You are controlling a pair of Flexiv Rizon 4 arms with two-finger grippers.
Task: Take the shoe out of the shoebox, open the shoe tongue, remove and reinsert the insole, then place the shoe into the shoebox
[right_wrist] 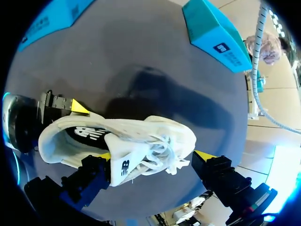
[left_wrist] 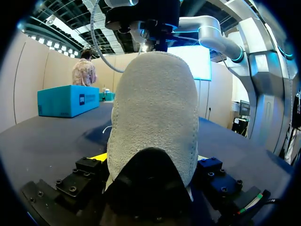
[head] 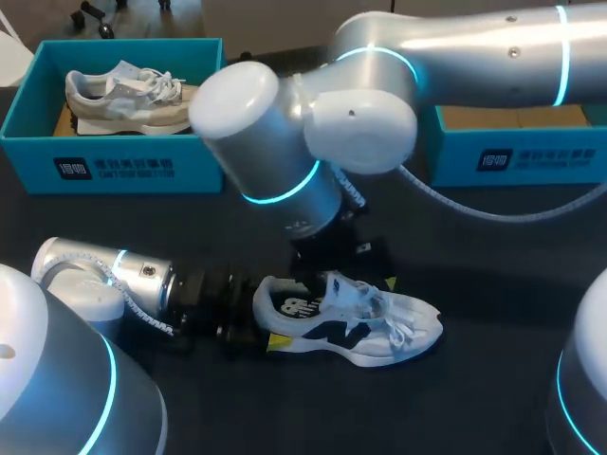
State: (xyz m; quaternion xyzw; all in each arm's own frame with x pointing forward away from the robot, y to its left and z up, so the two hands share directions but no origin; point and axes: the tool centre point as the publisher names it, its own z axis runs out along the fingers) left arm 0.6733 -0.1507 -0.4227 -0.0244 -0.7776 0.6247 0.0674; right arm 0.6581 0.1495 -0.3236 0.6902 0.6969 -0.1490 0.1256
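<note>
The shoe (head: 356, 322) is out on the table (head: 474, 398), lower middle of the head view, standing upright on its sole with the toe pointing right. The left gripper (head: 272, 320) comes in from the lower left and looks clamped on the heel. One yellow tip shows on each side of the heel, and in its own wrist view the heel cup fills the gap between the fingers. The right gripper (right_wrist: 154, 155) hangs over the midfoot with its fingers spread wide. One finger is at the tongue of the shoe and the other stands clear past the laces (right_wrist: 162, 150), so it's holding nothing.

My guess on handling: it's a light shoe with a soft mesh upper that will cave in if squeezed. The sole and heel counter are the stiff bits, so the heel is a sensible place to pin it. The tongue (head: 356, 294) is thin and floppy, so pinch its top edge. The insole (head: 294, 305) is probably bendy foam, best taken at its heel end where it's exposed. Loose laces could snag a finger.

Writing: there's a logo on the insole and one on the side, and each teal box (upper left (head: 114, 171), upper right (head: 531, 156)) has a white-on-dark label. I'm not spelling any of it out. A second shoe (head: 123, 95) sits in the upper-left box.
</note>
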